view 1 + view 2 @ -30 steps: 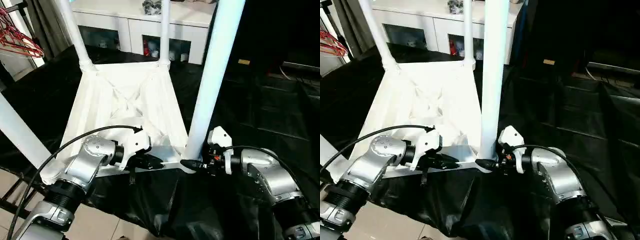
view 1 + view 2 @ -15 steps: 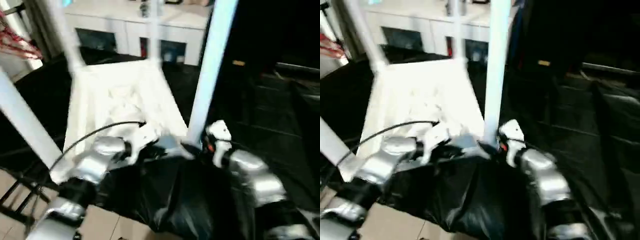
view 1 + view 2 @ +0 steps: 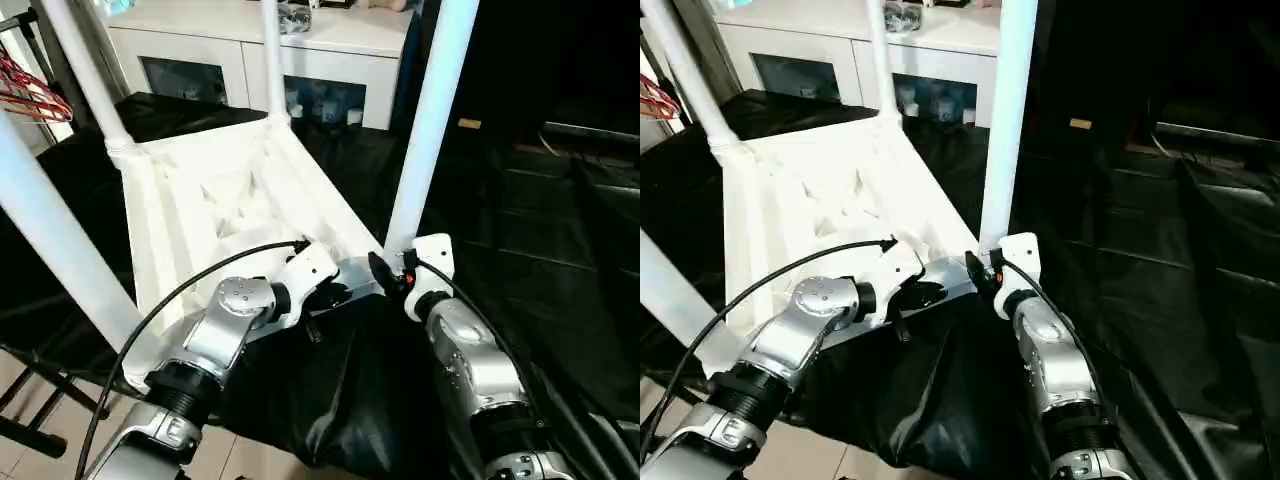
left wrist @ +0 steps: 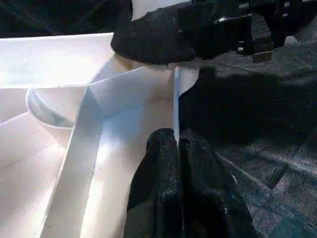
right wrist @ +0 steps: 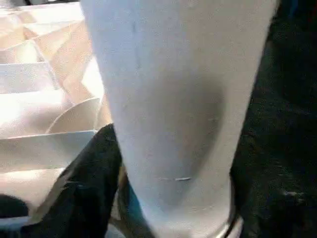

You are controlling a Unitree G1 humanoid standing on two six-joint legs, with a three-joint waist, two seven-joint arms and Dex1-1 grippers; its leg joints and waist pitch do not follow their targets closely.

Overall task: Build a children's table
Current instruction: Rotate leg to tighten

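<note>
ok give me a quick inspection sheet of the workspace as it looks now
surface: black sheet covers the work area, creased and hanging over the near edge.
job's things: children's table lies upside down, ribbed underside up, all four legs standing in the corner sockets; near right leg rises beside the right arm.
clutter: nothing seen on the sheet.
pincers: left pincer shut on the table's thin near rim; right pincer at the foot of the near right leg, grip cannot be told.
cables: black cable loops over the left forearm.
surroundings: white cabinet with glass doors behind; red hangers far left.
</note>
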